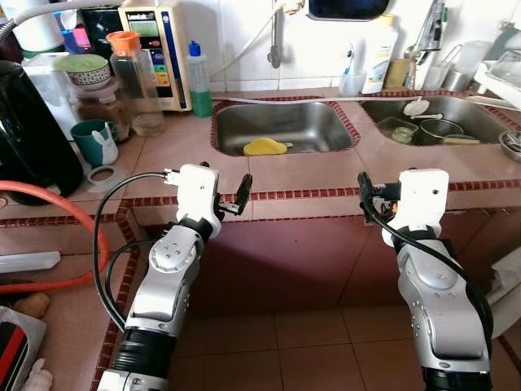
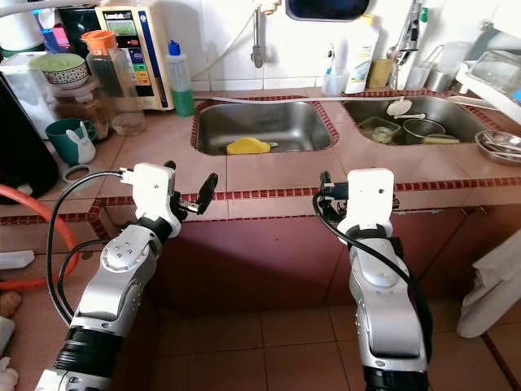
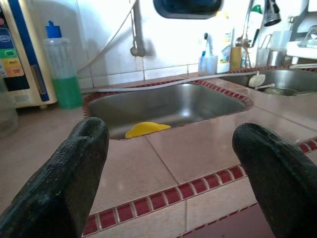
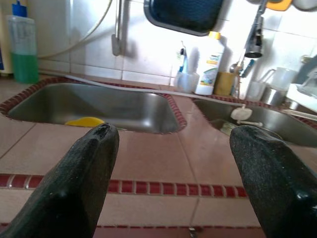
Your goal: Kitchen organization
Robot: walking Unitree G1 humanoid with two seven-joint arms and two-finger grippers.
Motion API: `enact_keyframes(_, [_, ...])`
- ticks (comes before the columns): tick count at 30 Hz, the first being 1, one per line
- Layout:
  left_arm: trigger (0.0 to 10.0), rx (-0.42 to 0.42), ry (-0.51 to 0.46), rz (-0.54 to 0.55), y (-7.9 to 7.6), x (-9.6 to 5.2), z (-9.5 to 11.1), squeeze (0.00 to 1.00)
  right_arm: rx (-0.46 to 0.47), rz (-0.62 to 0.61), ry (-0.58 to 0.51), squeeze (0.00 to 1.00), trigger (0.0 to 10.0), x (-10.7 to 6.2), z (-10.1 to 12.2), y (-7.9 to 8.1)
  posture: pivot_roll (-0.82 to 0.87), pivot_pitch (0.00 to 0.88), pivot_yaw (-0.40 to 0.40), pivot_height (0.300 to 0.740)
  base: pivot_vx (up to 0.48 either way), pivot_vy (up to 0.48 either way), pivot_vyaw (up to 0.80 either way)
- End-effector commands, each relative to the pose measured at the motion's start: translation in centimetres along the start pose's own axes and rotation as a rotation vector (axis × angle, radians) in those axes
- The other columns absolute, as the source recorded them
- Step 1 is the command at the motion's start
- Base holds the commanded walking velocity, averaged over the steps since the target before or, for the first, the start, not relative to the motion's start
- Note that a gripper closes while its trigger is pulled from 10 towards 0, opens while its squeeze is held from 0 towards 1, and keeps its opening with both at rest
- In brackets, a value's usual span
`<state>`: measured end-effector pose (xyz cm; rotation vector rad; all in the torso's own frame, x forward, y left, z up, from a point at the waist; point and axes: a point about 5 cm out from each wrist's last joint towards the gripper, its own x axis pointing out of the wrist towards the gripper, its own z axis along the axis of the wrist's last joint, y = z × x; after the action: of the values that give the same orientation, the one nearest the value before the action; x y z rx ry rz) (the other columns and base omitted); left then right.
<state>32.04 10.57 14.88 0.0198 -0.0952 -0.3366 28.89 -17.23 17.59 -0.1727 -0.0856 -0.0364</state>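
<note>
My desk (image 1: 301, 167) is pink tile w/ a dark red trim edge, running across in front of both my jaws. Two steel sinks sunk in it: left sink (image 1: 277, 126) sits just beyond & between my two sets of jaws, right sink (image 1: 431, 114) is beyond my right jaws, off to their right. Left gripper (image 1: 230, 189) hangs at the desk's front edge, jaws wide apart, holding nothing. Right gripper (image 4: 173, 168) also at the front edge, jaws wide apart, nothing in them.

Past my left jaws & off to their left, along the wall: water purifier unit (image 1: 155, 49), clear jug w/ orange lid (image 1: 134, 81), bottle of green liquid (image 1: 199, 77) w/ blue cap, teal mug (image 1: 94, 140) nearer the edge. Orange hose (image 1: 57, 208) curves over the desk's left end.

Yellow sponge-like thing (image 1: 264, 147) lies on the left sink's bottom, straight ahead of my left jaws, ahead-left of my right jaws. Right sink holds dishes (image 1: 423, 126); can't tell each one. White soap bottle (image 1: 380, 53) stands at the wall between the sinks
</note>
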Motion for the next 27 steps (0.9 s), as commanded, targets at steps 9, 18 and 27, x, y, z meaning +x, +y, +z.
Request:
enact_keyframes(9, [10.0, -0.001, -0.009, -0.007, -0.06, 0.02, 0.25, 0.0, -0.007, -0.005, -0.011, 0.0, 10.0, 0.19, 0.32, -0.21, 0.06, 0.0, 0.022, 0.74, 0.0, -0.265, 0.0])
enact_keyframes(18, [10.0, -0.008, 0.0, -0.005, 0.01, -0.1, 0.13, 0.0, -0.011, -0.005, -0.007, 0.0, 10.0, 0.15, 0.26, -0.15, 0.06, 0.0, 0.025, 0.74, 0.0, -0.307, 0.0])
enact_keyframes(27, [10.0, -0.004, 0.005, -0.005, 0.04, -0.2, 0.01, 0.0, -0.013, 0.0, -0.001, 0.0, 10.0, 0.1, 0.16, -0.04, 0.06, 0.0, 0.022, 0.74, 0.0, -0.393, 0.0])
